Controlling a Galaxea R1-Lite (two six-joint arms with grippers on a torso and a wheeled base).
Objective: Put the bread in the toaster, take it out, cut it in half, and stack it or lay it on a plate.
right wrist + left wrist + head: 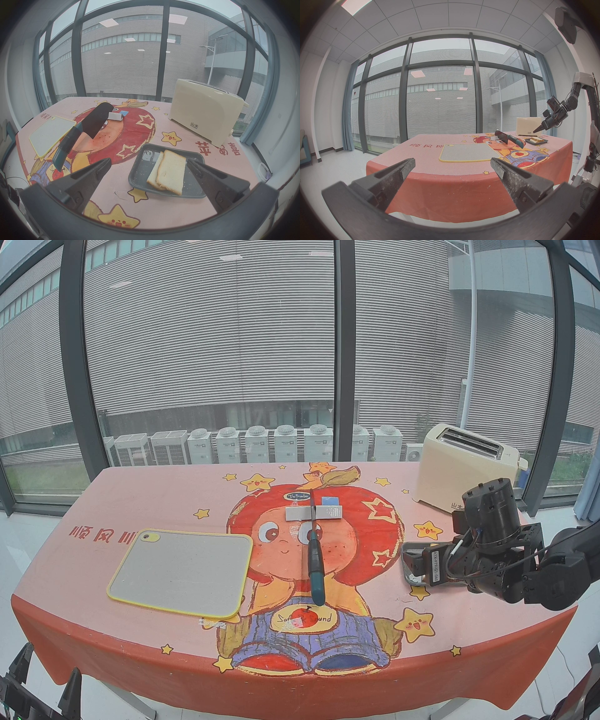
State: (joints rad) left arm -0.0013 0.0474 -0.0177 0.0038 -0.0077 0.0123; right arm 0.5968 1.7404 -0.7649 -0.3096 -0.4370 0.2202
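Cream toaster stands beyond the tray of bread, over which the right end effector hovers, spread wide, empty.

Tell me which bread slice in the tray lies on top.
The fully visible slice, toward the toaster; the other slice peeks out from under its edge on the knife side.

A tabletop under an orange cartoon-print cloth stood before tall, dark-framed windows. Beyond the tabletop, through the glass, were a grey ribbed building and a row of air-conditioning units. A blue curtain hung beside the windows. White ceiling tiles with a lit panel ran above the tabletop, and pale floor lay below it.
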